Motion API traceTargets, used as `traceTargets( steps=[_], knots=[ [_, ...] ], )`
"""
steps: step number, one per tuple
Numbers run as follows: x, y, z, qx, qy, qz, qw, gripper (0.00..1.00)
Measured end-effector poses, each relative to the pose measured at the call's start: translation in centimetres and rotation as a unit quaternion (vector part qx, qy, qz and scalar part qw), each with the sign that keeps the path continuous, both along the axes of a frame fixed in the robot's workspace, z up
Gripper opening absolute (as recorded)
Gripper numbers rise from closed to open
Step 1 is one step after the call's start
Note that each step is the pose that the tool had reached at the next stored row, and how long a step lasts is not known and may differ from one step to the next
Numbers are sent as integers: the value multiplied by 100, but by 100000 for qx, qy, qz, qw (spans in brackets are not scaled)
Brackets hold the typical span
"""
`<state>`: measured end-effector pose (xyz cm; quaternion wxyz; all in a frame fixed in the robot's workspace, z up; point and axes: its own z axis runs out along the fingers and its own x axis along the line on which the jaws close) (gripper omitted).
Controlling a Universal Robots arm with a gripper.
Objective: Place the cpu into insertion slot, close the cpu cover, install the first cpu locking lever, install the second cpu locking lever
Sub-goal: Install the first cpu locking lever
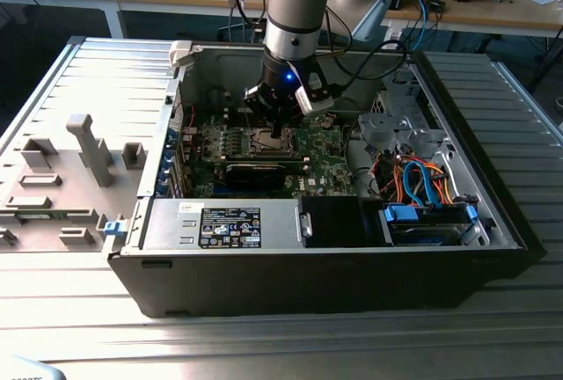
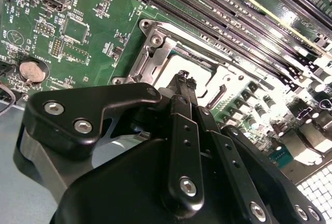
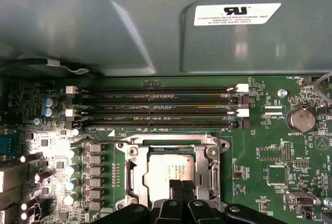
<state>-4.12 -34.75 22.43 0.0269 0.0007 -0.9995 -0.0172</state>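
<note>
My gripper [image 1: 280, 127] hangs low inside the open computer case, right over the processor socket on the green motherboard [image 1: 327, 153]. In both wrist views its black fingertips [image 3: 174, 186] sit pressed together, shut, with nothing visible between them, at the socket's edge. The cpu [image 3: 167, 164] [image 2: 193, 58] lies flat in the socket with its pale metal top showing. The cpu cover [image 3: 136, 173] [image 2: 151, 53], a silvery frame, lies down around it. A thin metal lever rod [image 3: 98, 141] runs along the socket's side toward the capacitors.
Several black memory slots [image 3: 155, 107] lie between the socket and the grey case wall [image 3: 155, 27]. A coin battery [image 3: 301, 119] sits off to one side. In the exterior view, a power supply [image 1: 220, 222] and a drive bay with blue cables [image 1: 427, 215] fill the case's front.
</note>
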Motion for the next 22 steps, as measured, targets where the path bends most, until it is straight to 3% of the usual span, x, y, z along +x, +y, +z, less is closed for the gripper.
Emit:
traceTargets(
  steps=[22],
  knots=[
    [0,0,0,-1,3,1243,99992,11]
  ],
)
